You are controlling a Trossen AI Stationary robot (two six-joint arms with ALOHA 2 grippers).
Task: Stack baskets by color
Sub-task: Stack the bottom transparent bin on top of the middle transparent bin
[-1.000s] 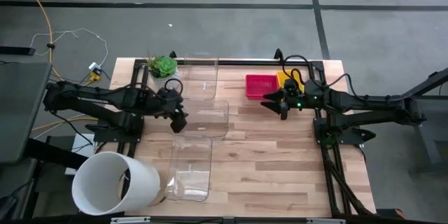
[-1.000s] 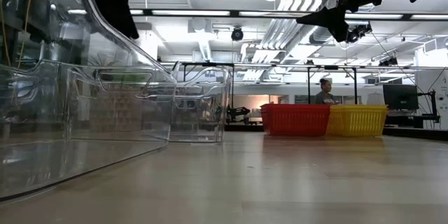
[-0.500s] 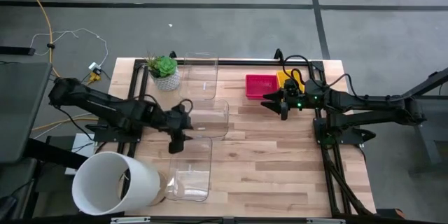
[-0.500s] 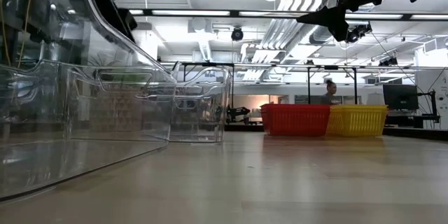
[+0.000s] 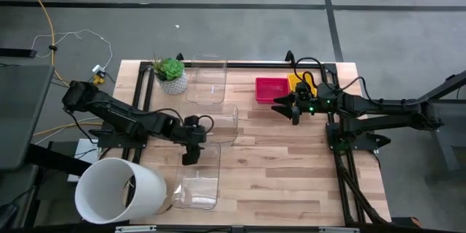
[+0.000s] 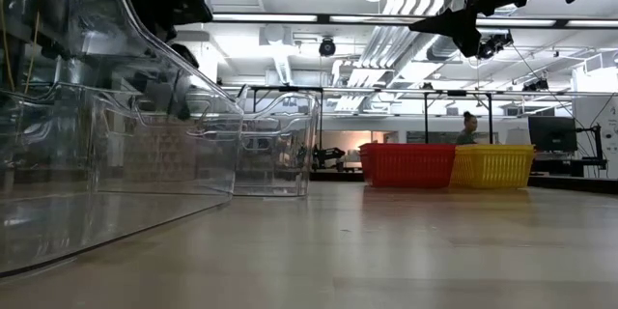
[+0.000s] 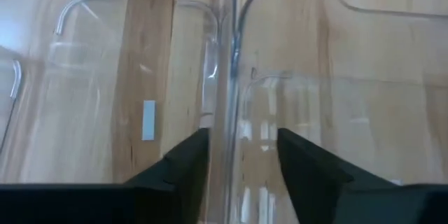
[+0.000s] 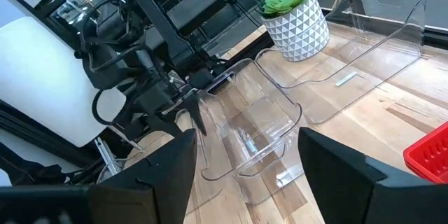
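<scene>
A red basket [image 5: 271, 89] and a yellow basket [image 5: 298, 81] stand side by side on their bottoms at the table's far right; the low view shows the red basket [image 6: 408, 165] and the yellow basket [image 6: 492, 166] as well. My right gripper [image 5: 291, 111] hovers open just in front of them, with nothing between its fingers [image 8: 168, 171]. My left gripper [image 5: 191, 153] is open and points steeply down over the near clear bin [image 5: 198, 175]. Its fingers [image 7: 185, 164] stand on either side of an upright clear wall [image 7: 224, 105].
Three clear plastic bins stand in a row down the table's left half: the far one [image 5: 207, 80], the middle one [image 5: 218, 122] and the near one. A big white cylinder [image 5: 120, 191] lies at the near left corner, and a potted plant [image 5: 171, 71] stands at the far left. Bare wood lies in the middle and near right.
My left gripper has gone down and toward the table's near edge and right, from beside the middle clear bin to the near bin's far left corner. It has rolled about its own line on the way. The baskets and my right gripper have stayed put.
</scene>
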